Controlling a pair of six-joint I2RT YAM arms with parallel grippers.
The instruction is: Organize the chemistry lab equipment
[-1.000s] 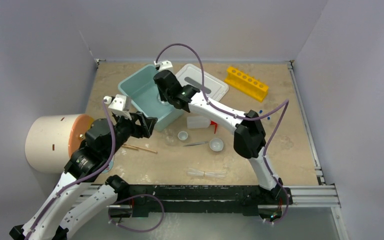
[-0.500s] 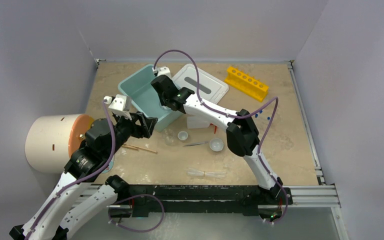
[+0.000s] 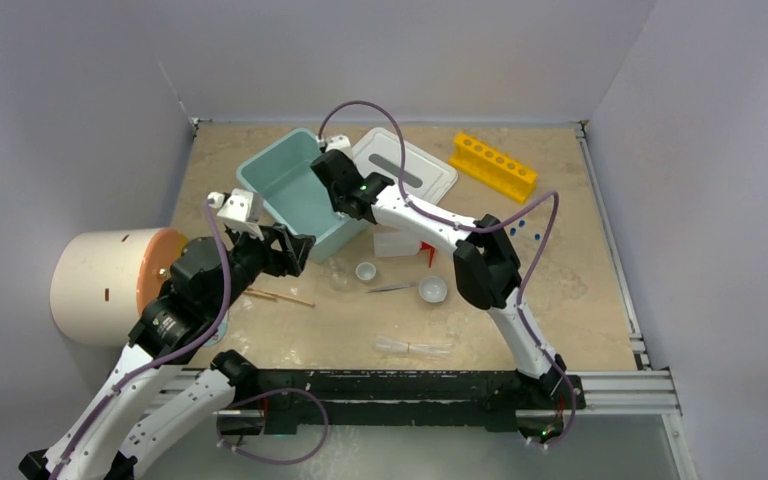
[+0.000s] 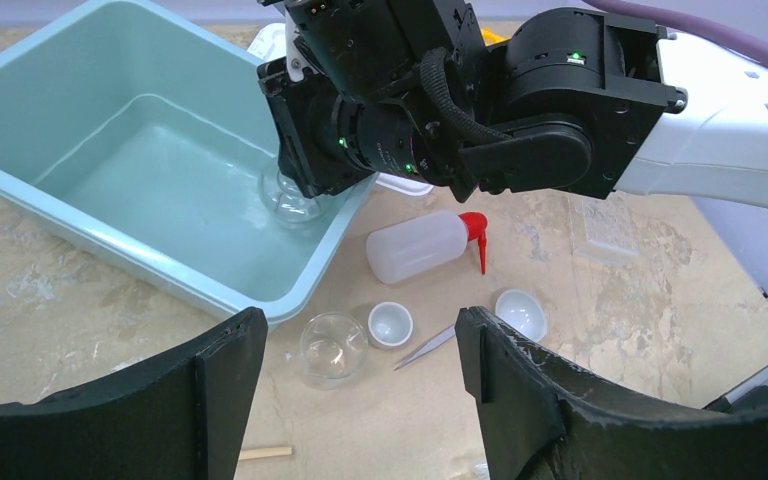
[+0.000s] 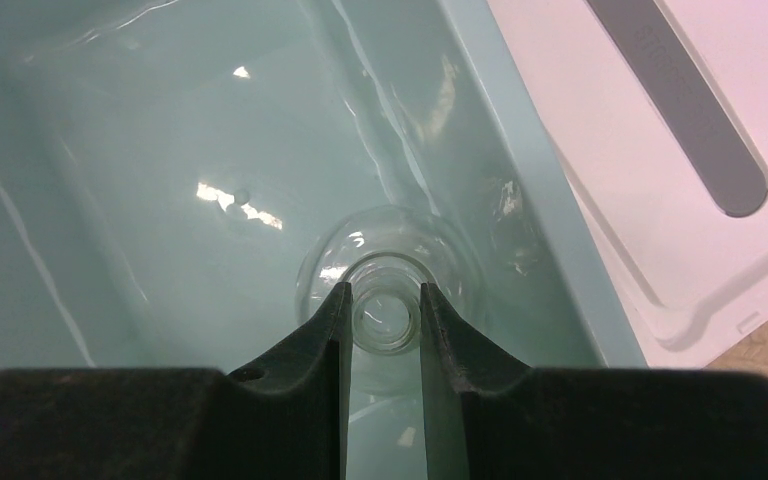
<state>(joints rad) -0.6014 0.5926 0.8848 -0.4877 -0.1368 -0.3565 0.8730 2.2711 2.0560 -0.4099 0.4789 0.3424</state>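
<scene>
The right hand (image 5: 382,296) has shifted slightly inside the teal tub (image 5: 160,120), pinching the clear flask (image 5: 400,228) by its neck, so release seems next. The left hand (image 4: 358,326) stays wide open and empty.

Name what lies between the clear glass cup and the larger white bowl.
A tiny white bowl and the metal tweezers, shown in the left wrist view.

Teal tub (image 3: 280,180) ctr-back, white lid (image 3: 430,170) beside — yellow rack (image 3: 495,166) rt.

pale lilac walls (image 3: 410,50) enclose a beige tabletop (image 3: 580,290).
</scene>
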